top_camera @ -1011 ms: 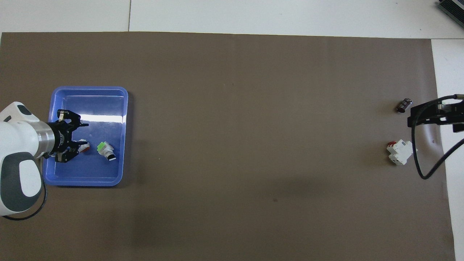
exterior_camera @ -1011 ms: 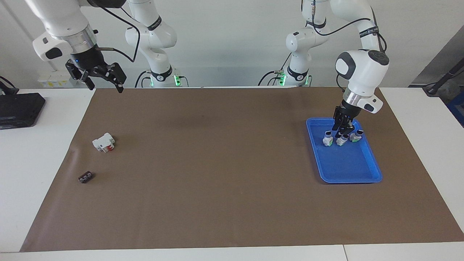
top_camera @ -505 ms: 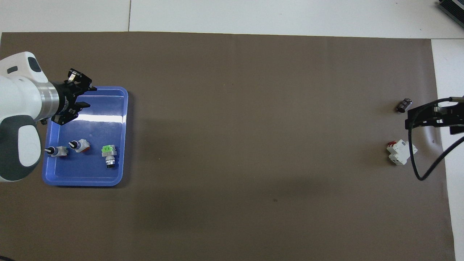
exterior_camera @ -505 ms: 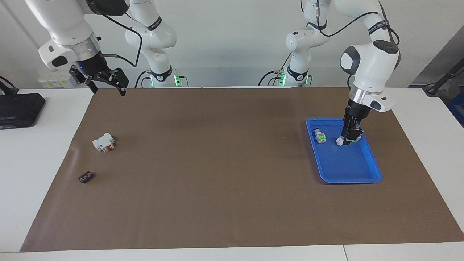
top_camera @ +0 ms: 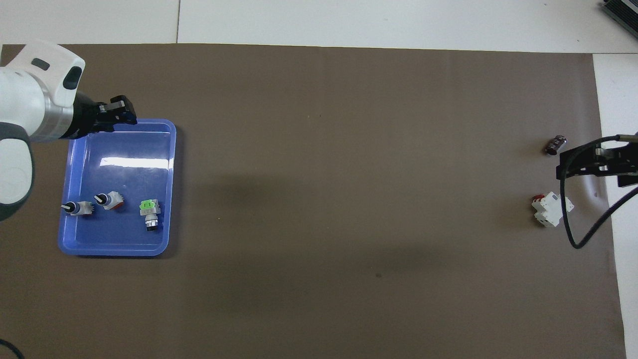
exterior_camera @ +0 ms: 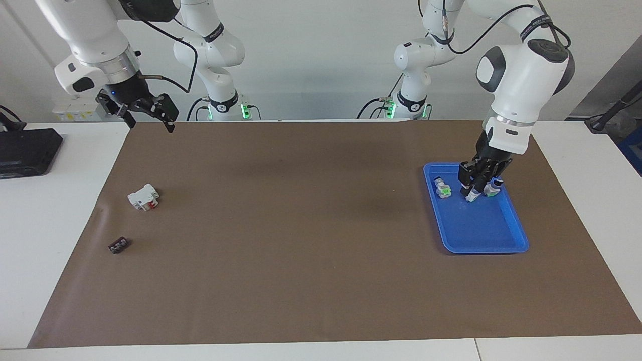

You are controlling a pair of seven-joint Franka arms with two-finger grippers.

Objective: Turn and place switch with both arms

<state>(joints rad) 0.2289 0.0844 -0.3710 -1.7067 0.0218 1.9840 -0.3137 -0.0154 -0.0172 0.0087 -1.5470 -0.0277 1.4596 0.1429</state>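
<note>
The switch (top_camera: 110, 200), white-grey with an orange block and a black knob, lies in the blue tray (top_camera: 124, 149) at the end nearer the robots. In the facing view the switch (exterior_camera: 471, 196) sits between two white-and-green switches (exterior_camera: 442, 188) (exterior_camera: 492, 189). My left gripper (exterior_camera: 473, 186) hangs over the tray and its switches, and nothing shows in it. From overhead the left gripper (top_camera: 118, 111) shows over the tray's farther rim. My right gripper (exterior_camera: 149, 124) waits open and empty in the air above the mat's edge at the right arm's end.
A larger white block with a red part (exterior_camera: 143, 196) and a small dark part (exterior_camera: 118, 245) lie on the brown mat at the right arm's end. A black box (exterior_camera: 27, 150) sits on the white table beside the mat.
My left gripper has come up from among the switches in the tray and turned at the wrist. The green-topped switch has shifted a little. The right gripper hardly moved.
</note>
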